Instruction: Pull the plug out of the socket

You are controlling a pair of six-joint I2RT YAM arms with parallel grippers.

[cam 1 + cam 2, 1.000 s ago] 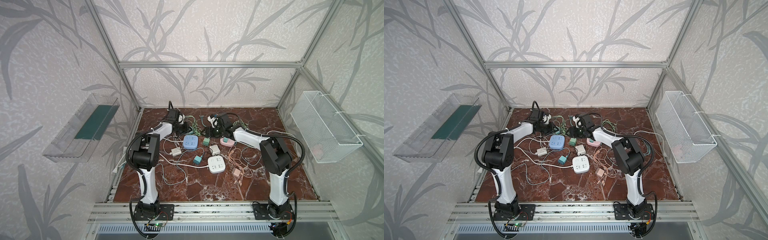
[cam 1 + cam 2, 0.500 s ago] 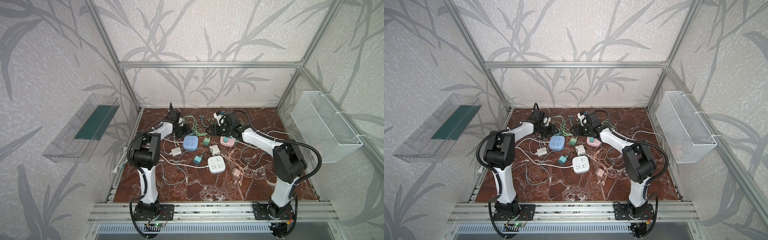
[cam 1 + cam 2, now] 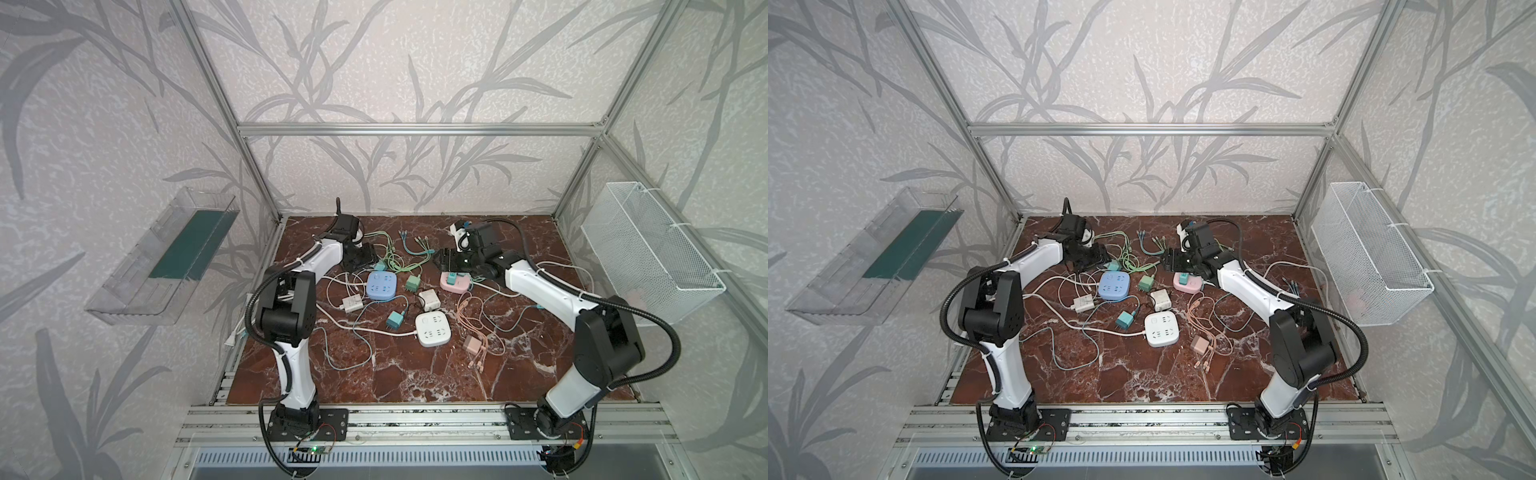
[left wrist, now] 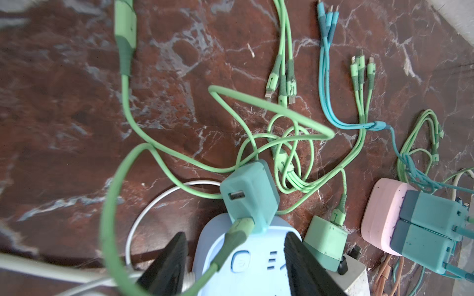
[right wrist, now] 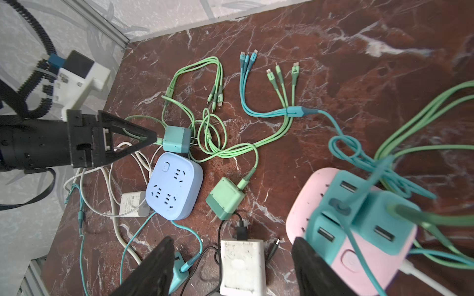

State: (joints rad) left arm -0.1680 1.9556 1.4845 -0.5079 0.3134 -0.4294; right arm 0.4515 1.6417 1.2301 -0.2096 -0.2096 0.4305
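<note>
A teal plug [image 5: 177, 139] with a green cable lies on the marble beside the blue socket [image 5: 174, 187], off its face. My left gripper [image 4: 234, 256] hangs open just above them, its fingertips [image 5: 147, 138] close to the plug, holding nothing. In both top views it sits at the back left [image 3: 368, 255]. The pink socket [image 5: 359, 246] carries three teal plugs [image 5: 359, 212]. My right gripper [image 5: 232, 261] is open beside it, over a white adapter [image 5: 242, 264], and is at the back centre in a top view [image 3: 1171, 262].
A white socket [image 3: 433, 329] with its cord lies in the middle, with a loose teal plug [image 3: 394, 319], a green plug [image 3: 412, 284], a pink charger [image 3: 471, 344] and many tangled cables around. A wire basket [image 3: 648, 249] hangs on the right wall, a clear tray [image 3: 166, 257] on the left.
Both grippers have opened. The left one has let go and stays by the teal plug. The right arm has swung out to the right and drawn its gripper back towards the pink socket.
</note>
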